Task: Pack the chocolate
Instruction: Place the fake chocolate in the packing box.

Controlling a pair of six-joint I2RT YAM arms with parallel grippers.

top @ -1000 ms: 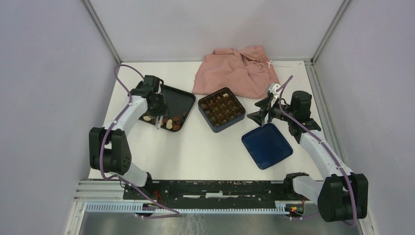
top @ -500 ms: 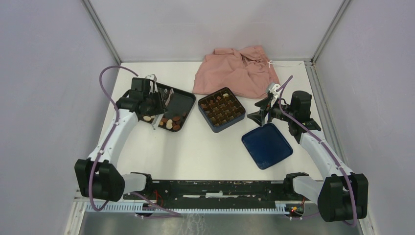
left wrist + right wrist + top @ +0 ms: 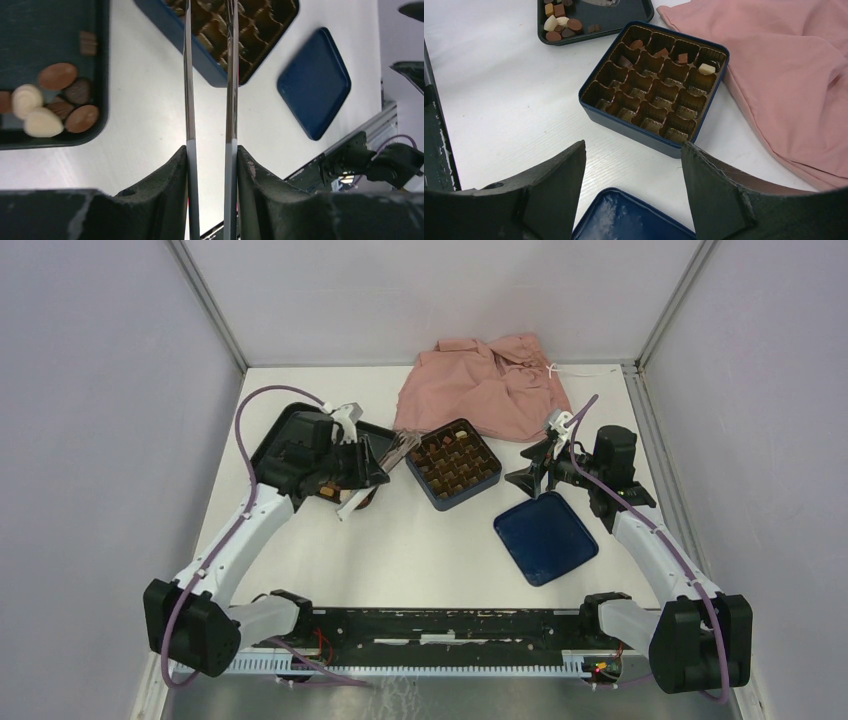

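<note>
Well, L gripper (image 3: 209,10) half-spread, grip unclear; R gripper (image 3: 632,150) gaping, empty; cloth (image 3: 784,75) behind box (image 3: 634,131).

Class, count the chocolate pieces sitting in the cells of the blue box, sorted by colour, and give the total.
Brown pieces: 4
Cream-white pieces: 1
Total: 5

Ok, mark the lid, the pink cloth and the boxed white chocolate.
lid (image 3: 545,537): top view, flat middle.
pink cloth (image 3: 480,390): top view, central folds.
white chocolate (image 3: 706,68): right wrist view, its top.
</note>
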